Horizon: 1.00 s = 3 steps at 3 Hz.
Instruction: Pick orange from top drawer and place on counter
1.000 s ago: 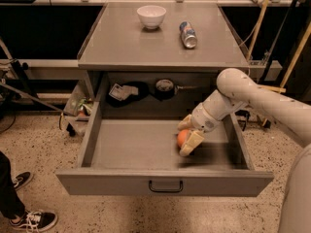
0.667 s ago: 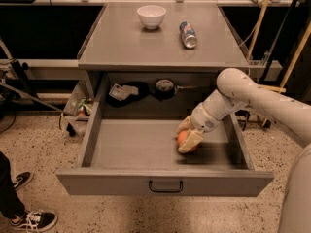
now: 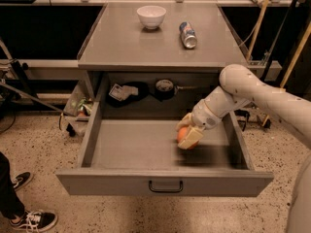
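The top drawer [image 3: 121, 149] is pulled wide open, and its front panel with the black handle [image 3: 165, 186] is nearest the camera. The orange [image 3: 181, 134] is in the right half of the drawer, partly covered by my gripper [image 3: 187, 134]. The gripper reaches down from the right, its pale fingers [image 3: 192, 136] closed around the fruit, just above the drawer floor. The grey counter [image 3: 131, 45] lies above and behind the drawer.
A white bowl [image 3: 151, 16] and a can on its side [image 3: 188, 34] rest at the back of the counter. Dark objects [image 3: 164, 88] sit in the cabinet behind the drawer. A person's shoes [image 3: 29, 220] are at the lower left. Poles and cables stand at the right.
The gripper and the orange have shifted slightly upward in the drawer. The drawer, bowl and can have not moved.
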Motion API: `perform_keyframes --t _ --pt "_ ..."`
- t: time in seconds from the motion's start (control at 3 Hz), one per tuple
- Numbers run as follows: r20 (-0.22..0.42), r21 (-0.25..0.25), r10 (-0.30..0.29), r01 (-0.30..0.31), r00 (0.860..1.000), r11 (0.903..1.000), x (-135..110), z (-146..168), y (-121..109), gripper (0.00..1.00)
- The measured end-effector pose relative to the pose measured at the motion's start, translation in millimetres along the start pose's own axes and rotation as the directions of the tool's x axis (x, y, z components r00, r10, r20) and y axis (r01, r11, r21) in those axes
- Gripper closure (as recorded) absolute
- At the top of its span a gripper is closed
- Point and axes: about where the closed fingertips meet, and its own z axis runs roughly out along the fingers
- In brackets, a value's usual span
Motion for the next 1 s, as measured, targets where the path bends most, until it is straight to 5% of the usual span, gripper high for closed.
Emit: perform_keyframes --t 0.33,0.67,1.0 --pt "0.008 0.067 -0.054 0.053 0.999 0.9964 -36 -57 13 1.00" --pt "-0.026 0.165 -0.107 0.110 0.994 0.9803 -92 -143 18 1.00" --pt "-0.079 0.192 -0.091 0.104 0.993 0.9758 -133 -196 7 1.00"
